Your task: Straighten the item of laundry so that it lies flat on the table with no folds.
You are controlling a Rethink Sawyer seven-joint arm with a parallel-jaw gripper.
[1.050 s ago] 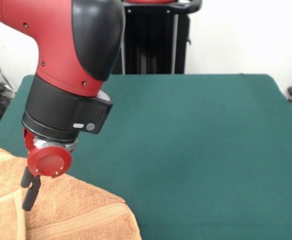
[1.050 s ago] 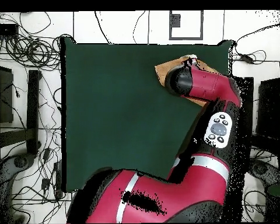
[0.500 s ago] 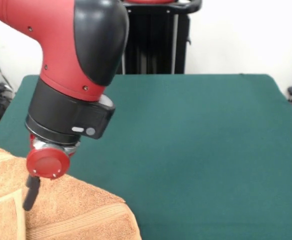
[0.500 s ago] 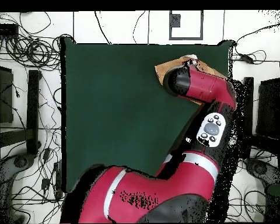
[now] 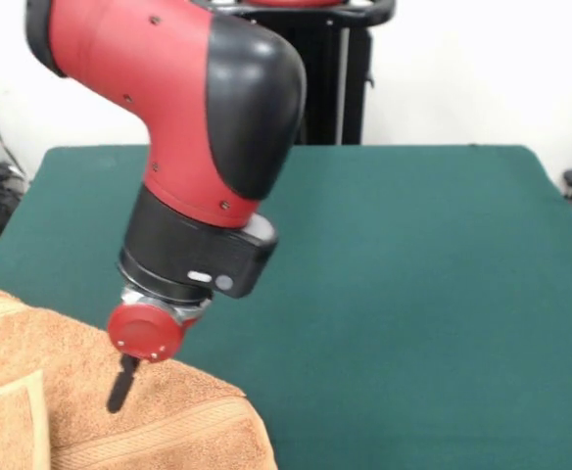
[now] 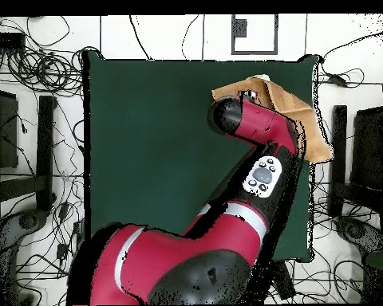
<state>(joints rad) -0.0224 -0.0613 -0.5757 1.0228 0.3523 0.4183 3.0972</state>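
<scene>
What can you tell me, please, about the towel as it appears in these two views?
The towel is orange-tan terry cloth with woven band stripes near its edges. In the front view it lies at the near left corner of the green table, cut off by the picture's edges, and one corner is folded over onto itself at lower left, so it is not flat. The gripper stands on or just above its surface. In the overhead view the arm covers much of it, and part of it appears to reach past the table's edge.
</scene>
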